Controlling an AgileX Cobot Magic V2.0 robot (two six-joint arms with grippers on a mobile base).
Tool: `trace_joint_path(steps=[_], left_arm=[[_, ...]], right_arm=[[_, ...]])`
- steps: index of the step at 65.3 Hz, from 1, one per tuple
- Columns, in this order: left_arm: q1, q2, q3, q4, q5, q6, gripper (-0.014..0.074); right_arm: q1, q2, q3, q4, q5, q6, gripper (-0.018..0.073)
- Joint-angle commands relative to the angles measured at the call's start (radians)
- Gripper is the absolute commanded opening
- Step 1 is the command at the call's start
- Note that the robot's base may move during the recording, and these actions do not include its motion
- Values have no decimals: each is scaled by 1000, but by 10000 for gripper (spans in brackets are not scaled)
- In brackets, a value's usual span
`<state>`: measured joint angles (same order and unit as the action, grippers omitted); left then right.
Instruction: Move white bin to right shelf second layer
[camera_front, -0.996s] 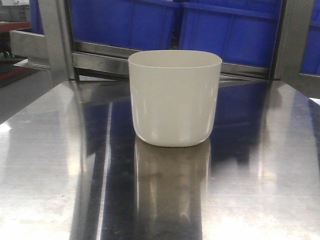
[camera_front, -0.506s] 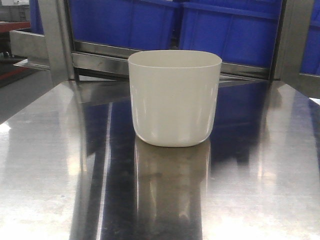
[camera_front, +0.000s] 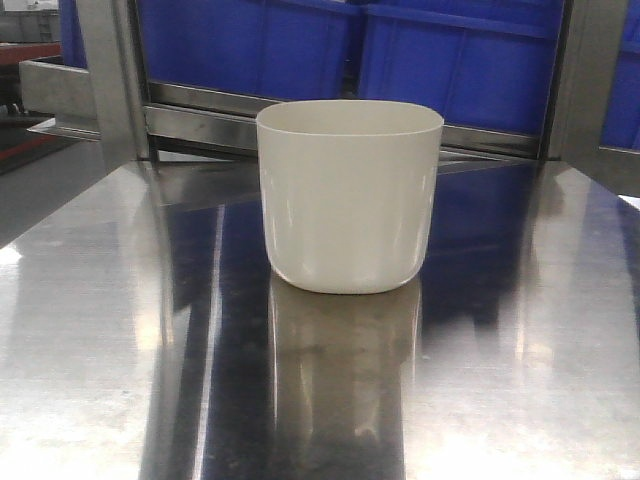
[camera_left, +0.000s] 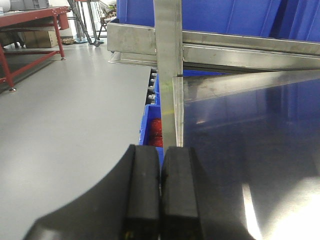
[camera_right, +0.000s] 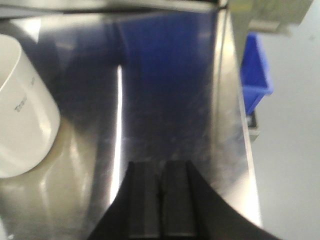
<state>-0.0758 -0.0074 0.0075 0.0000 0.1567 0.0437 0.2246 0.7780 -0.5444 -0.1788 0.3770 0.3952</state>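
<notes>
The white bin (camera_front: 349, 195) stands upright in the middle of a shiny steel cart deck (camera_front: 520, 330) in the front view. It also shows at the left edge of the right wrist view, as the white bin (camera_right: 20, 115) with small grey lettering on its wall. My right gripper (camera_right: 161, 167) is shut and empty over the deck, to the right of the bin and apart from it. At the deck's left edge my left gripper (camera_left: 161, 152) is shut on nothing. The right shelf second layer is out of view.
Blue crates (camera_front: 400, 50) sit on a steel rack right behind the deck, between grey uprights (camera_front: 110, 80). An upright post (camera_left: 167, 65) rises just ahead of my left gripper. A blue bin (camera_right: 255, 75) stands on the floor beyond the deck's right edge. A red-framed table (camera_left: 30, 30) is far left.
</notes>
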Motion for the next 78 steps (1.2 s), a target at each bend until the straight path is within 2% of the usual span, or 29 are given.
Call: trace_joint_path(steps=[1,11,30,38,46,52,63,78], left_arm=[[-4,-16,37,-6,-85,-5,85],[-4,-16,37,-6,-85,-5,85],[-4,-16,37,-6,-85,-5,85],[-4,-16,37,-6,-85,-5,85],[-4,-16,37,-6,-85,-5,85],[-4,-16,37,-6,-85,-5,85],[-4,-16,37,-6,-85,-5,85],[-4,-16,37,-6,-85,-5,85]], right_arm=[[62,93,-82,-109,-20,143,137],[138,241,-209,-187,118,256,263],[271,489,-587,-202,409,283,257],[323,604,-751,-202,561,350,257],[343,698,-883,-201,687,447,257],[357,762,-980,-198,777,473,257],[394,832,-1080,-197,830,471,257],[422,854,-1088,-184,767,455,257]])
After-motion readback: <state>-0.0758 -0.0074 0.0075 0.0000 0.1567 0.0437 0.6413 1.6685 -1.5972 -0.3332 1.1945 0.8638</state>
